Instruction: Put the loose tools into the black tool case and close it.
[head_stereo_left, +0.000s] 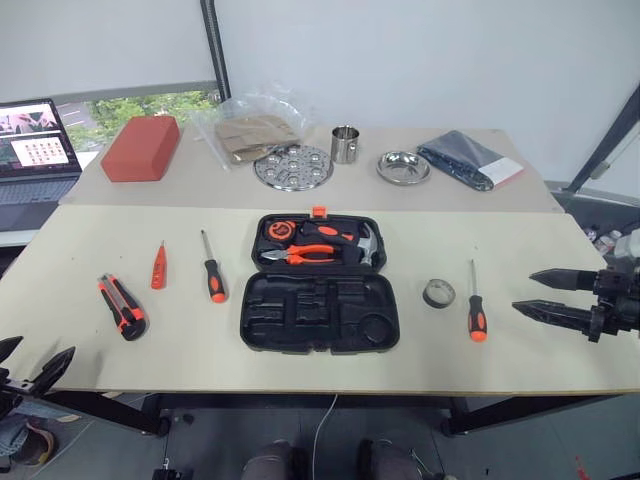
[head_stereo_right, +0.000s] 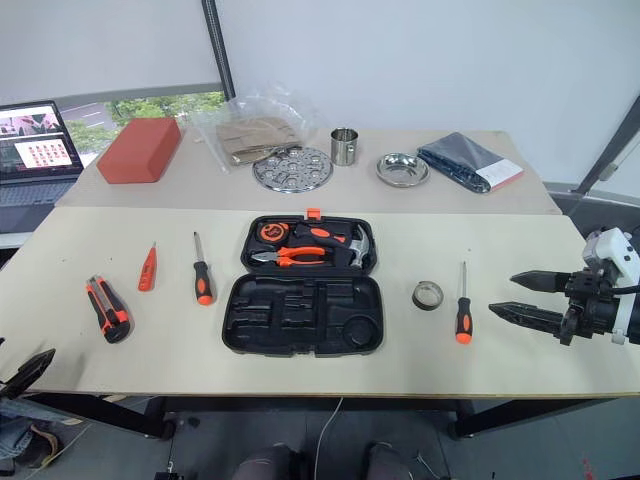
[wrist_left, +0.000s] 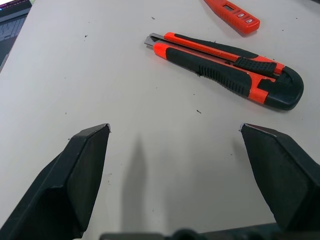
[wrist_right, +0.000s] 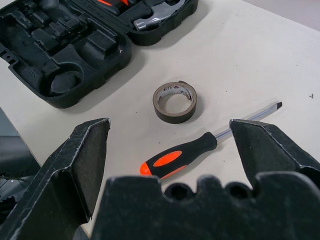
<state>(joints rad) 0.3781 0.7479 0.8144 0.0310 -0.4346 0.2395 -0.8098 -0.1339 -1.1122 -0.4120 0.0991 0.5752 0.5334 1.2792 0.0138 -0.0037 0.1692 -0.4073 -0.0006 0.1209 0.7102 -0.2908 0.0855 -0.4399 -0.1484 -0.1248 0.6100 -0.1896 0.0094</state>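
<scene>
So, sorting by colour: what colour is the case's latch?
Orange latch, clearest in the left eye view.

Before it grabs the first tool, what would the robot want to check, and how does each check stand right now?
1. Case open, recesses free: ok.
2. Left gripper fingers open, nothing held: ok.
3. Right gripper fingers open, nothing held: ok.
4. Knife lying apart from the tester, ahead of the left gripper: ok.
5. Screwdriver and tape ring near the right gripper, apart from each other: ok.
6. Knife blade retracted: cannot tell.
</scene>
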